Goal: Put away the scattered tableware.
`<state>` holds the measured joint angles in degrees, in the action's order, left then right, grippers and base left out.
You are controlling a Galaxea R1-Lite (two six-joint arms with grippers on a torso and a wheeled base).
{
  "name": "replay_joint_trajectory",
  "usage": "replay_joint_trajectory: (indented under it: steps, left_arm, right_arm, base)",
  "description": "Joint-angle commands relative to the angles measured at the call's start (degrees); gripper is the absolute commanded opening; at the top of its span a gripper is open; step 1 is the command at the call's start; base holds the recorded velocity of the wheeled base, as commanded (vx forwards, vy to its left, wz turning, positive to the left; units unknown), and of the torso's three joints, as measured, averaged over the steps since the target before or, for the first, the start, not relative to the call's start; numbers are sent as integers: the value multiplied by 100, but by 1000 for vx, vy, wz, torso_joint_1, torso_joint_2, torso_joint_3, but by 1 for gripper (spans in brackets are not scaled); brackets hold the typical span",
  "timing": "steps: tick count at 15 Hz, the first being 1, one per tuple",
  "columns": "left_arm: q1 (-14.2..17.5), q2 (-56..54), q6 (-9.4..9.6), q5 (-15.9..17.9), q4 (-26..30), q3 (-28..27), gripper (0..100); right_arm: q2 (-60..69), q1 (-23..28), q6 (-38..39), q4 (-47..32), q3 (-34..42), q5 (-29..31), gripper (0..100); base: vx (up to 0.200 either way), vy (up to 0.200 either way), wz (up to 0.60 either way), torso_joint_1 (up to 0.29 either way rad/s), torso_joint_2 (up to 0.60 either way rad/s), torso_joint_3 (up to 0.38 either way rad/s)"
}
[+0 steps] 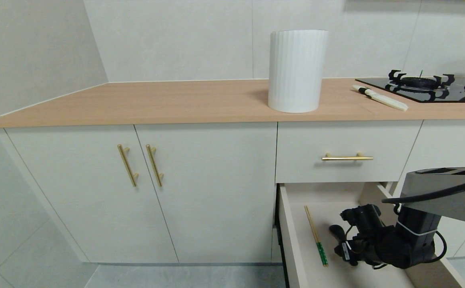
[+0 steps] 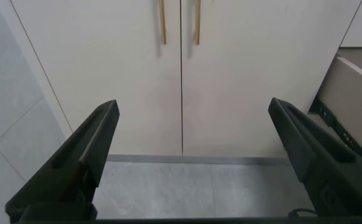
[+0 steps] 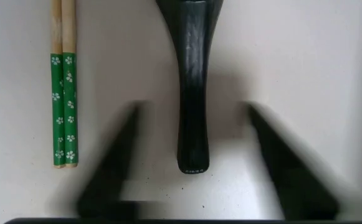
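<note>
1. Your right gripper [image 3: 191, 118] hangs low inside the open drawer [image 1: 292, 236], its jaws released and standing apart on either side of the black spoon [image 3: 192, 74] without touching it.
2. That spoon looks to be lying on the drawer floor, so count it as put away.
3. Just beside it, the pair of chopsticks [image 1: 316, 237] with green ends also lies in the drawer, so that piece is done too.
4. Your left gripper [image 2: 192, 106] is down near the floor facing the cabinet doors [image 2: 181, 81], jaws spread wide and holding nothing.
5. Up on the tabletop [image 1: 156, 102], a knife [image 1: 380, 98] lies near the hob [image 1: 420, 86], past the white ribbed canister [image 1: 296, 72]; I judge it the one piece left for you to fetch.
6. After that, you need to close the drawer.
</note>
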<state>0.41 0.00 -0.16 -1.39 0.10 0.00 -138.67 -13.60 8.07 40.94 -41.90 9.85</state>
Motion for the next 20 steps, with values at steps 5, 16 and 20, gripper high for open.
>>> replay_joint_trajectory:
  steps: [5, 16, 20]
  left_arm:
    - [2, 0, -2, -2, -1, 0, 100]
    - [2, 0, -2, -2, -1, 0, 100]
    - [2, 9, -2, -2, -1, 0, 100]
  right_arm:
    - [235, -2, 37, -7, 121, -18, 100]
    - [4339, -142, 46, -1729, 1307, -264, 100]
    - [5526, -564, 46, -2907, 1114, -273, 100]
  base:
    - [0, 0, 0, 0, 0, 0]
    - [0, 0, 0, 0, 0, 0]
    - [0, 0, 0, 0, 0, 0]
